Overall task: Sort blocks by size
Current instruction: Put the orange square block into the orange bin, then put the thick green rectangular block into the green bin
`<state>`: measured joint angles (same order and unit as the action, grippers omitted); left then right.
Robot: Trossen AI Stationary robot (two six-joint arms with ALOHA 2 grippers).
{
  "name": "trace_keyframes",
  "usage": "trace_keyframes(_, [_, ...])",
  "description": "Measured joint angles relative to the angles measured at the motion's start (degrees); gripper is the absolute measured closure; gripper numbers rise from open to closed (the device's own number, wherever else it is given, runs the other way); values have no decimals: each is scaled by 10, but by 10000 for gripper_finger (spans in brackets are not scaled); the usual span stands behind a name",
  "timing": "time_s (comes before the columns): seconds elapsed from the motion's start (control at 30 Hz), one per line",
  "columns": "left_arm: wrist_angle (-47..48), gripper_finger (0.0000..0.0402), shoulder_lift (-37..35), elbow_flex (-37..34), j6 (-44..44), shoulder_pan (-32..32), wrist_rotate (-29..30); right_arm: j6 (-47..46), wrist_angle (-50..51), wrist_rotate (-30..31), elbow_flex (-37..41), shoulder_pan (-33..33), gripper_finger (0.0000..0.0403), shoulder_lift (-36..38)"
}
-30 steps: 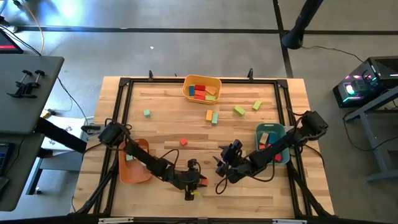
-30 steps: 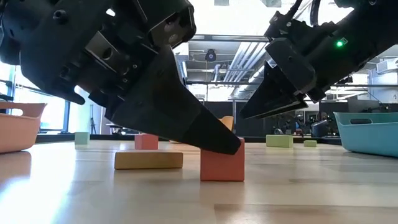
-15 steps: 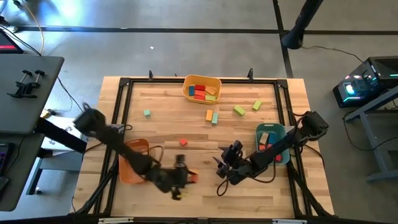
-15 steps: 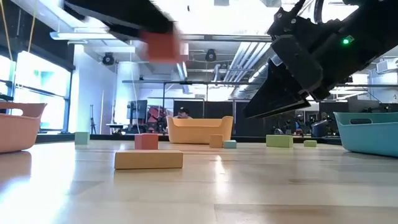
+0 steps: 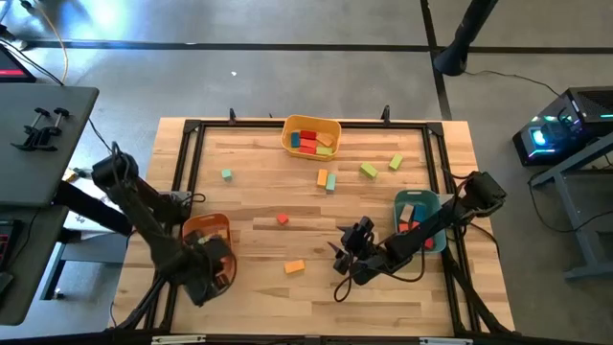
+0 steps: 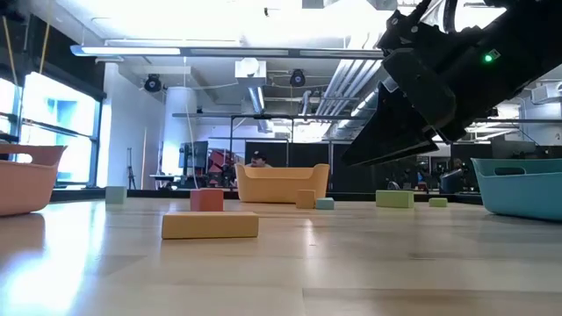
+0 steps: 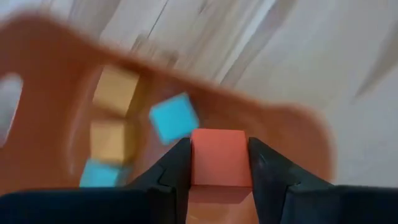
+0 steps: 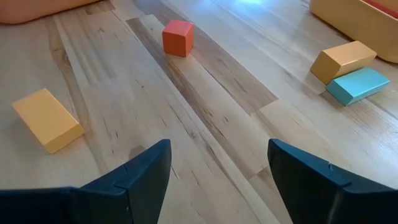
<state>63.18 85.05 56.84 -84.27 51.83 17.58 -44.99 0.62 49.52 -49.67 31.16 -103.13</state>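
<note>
My left gripper (image 5: 211,271) is over the orange bin (image 5: 192,228) at the table's near left, shut on a red-orange cube (image 7: 219,155). Tan and blue blocks (image 7: 171,118) lie in the bin below it. My right gripper (image 5: 340,264) is open and empty, above the table near the middle. A long orange block (image 5: 294,266) lies flat to its left and shows in the right wrist view (image 8: 46,119). A red cube (image 5: 283,218) sits farther back. Other blocks lie at the far side: one green (image 5: 226,174), an orange and teal pair (image 5: 327,179), two green (image 5: 369,170). My left gripper pinches the red-orange cube by two opposite side faces (image 7: 198,163), one finger (image 7: 174,171) on each side. The fingers point down toward the bin. The cube is lifted clear, above the bin's inside.
A yellow bin (image 5: 287,137) with several blocks stands at the far edge. A teal bin (image 5: 402,201) with blocks stands at the right, under my right arm. Bare wood lies between the orange bin and the long orange block.
My left gripper has lifted the red-orange cube off the table beside the long orange block and swung toward the table's left edge, ending over the orange bin. The long orange block has stayed where it was.
</note>
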Motion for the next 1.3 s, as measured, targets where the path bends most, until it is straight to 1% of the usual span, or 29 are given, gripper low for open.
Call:
trace_keyframes(0.13, [2,272,12,0,-60,30,-6,0,0,0,0,0,140,0])
trace_keyframes(0.3, [36,226,18,0,-128,39,-3,2,0,0,0,0,140,0])
trace_keyframes(0.43, [83,189,18,0,-145,39,-3,2,0,0,0,0,140,0])
trace_keyframes(0.53, [95,172,18,0,-130,39,3,2,0,0,0,0,140,0])
trace_keyframes(0.67, [70,168,16,0,-139,26,40,1,0,0,0,0,140,0])
trace_keyframes(0.77, [11,170,16,0,-129,16,89,0,0,0,0,0,140,0])
trace_keyframes(0.83, [-45,170,16,0,-91,6,120,-1,-1,0,0,0,140,0])
trace_keyframes(0.9, [-110,169,16,0,-21,-4,155,-9,-1,-1,0,0,140,0])
trace_keyframes(1.0, [-225,170,16,0,118,-20,200,-14,-2,-1,0,0,140,0])
trace_keyframes(1.2, [-447,170,18,0,436,-49,286,-13,-15,-2,0,0,140,0])
trace_keyframes(1.23, [-480,170,20,0,483,-55,308,-12,-17,-2,0,0,140,0])
trace_keyframes(1.3, [-540,170,28,0,555,-65,370,-12,-18,-2,0,0,140,0])
